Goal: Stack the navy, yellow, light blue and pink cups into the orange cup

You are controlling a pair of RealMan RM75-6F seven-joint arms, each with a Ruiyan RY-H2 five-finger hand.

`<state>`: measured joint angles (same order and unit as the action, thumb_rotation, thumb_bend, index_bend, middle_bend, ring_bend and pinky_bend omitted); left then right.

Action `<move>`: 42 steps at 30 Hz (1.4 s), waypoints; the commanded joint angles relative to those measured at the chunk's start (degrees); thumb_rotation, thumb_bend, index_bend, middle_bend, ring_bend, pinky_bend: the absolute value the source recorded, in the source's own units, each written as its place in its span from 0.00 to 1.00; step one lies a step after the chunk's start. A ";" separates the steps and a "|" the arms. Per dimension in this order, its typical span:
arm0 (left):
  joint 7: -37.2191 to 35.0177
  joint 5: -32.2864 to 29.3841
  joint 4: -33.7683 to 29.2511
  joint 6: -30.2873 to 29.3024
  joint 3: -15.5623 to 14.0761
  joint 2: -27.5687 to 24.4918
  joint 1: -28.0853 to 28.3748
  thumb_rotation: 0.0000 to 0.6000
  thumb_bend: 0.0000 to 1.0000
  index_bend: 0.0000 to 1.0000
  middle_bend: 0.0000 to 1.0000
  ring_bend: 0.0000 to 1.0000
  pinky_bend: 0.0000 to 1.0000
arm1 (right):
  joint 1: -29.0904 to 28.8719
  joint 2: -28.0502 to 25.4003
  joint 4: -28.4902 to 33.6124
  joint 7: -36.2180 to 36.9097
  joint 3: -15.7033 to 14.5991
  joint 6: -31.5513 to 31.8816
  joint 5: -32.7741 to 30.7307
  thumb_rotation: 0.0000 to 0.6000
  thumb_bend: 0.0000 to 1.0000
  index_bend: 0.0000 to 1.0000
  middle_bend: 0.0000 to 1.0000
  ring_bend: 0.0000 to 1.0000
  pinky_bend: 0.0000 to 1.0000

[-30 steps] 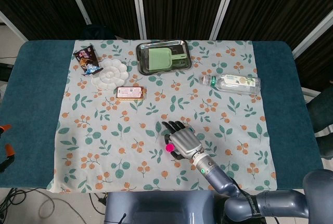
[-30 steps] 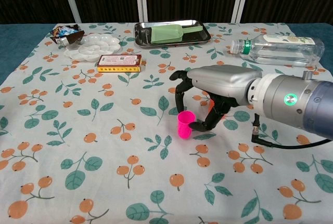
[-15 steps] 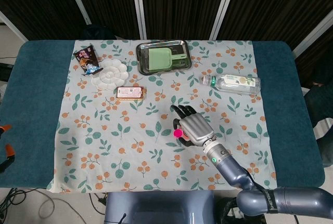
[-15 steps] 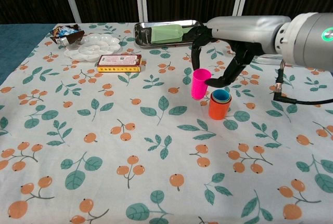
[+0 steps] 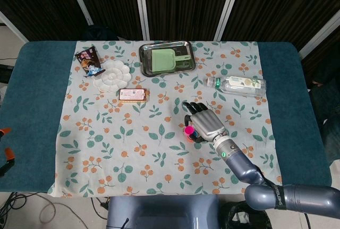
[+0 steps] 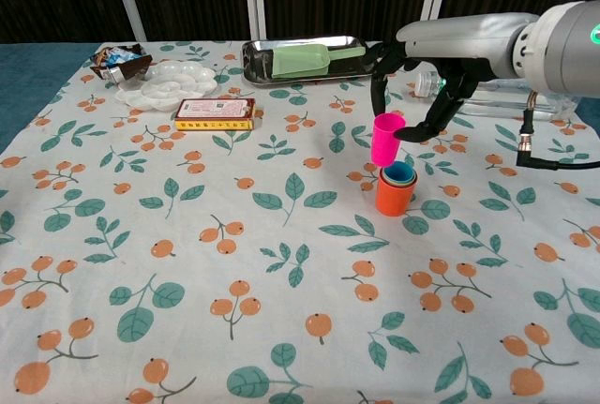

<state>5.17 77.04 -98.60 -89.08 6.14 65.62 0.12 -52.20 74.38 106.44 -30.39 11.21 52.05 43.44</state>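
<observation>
Holding pink cup (image 6: 385, 138) pinched in right hand (image 6: 427, 95), upright, raised just left of orange cup (image 6: 396, 190) stack. Light blue cup (image 6: 398, 173) already nested on top. Shift right until centred over rim, keep cup vertical, lower, then release. Left hand at far left edge of view.

right hand (image 6: 427, 95) — lifted pink cup (image 6: 385, 139) off cloth | carried it beside orange cup (image 6: 394, 196)
</observation>
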 commanded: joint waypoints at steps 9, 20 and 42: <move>0.33 0.10 0.14 0.09 -0.16 0.07 0.02 1.00 0.61 0.23 0.08 0.00 0.00 | -0.30 0.80 -1.84 0.53 -1.26 0.09 -0.47 1.00 0.46 0.53 0.00 0.04 0.11; 0.58 0.31 0.21 0.05 -0.25 0.16 0.04 1.00 0.61 0.23 0.08 0.00 0.00 | -0.32 0.01 -1.93 1.30 -2.04 -0.23 -0.51 1.00 0.47 0.54 0.00 0.04 0.11; 0.67 0.23 0.18 0.09 -0.26 0.16 0.03 1.00 0.61 0.23 0.08 0.00 0.00 | -0.36 0.96 -3.39 2.38 -3.60 -0.43 -0.74 1.00 0.46 0.17 0.00 0.04 0.11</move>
<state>5.84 77.27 -98.43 -88.98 5.88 65.78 0.15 -52.53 75.28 103.11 -27.95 7.66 51.54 42.80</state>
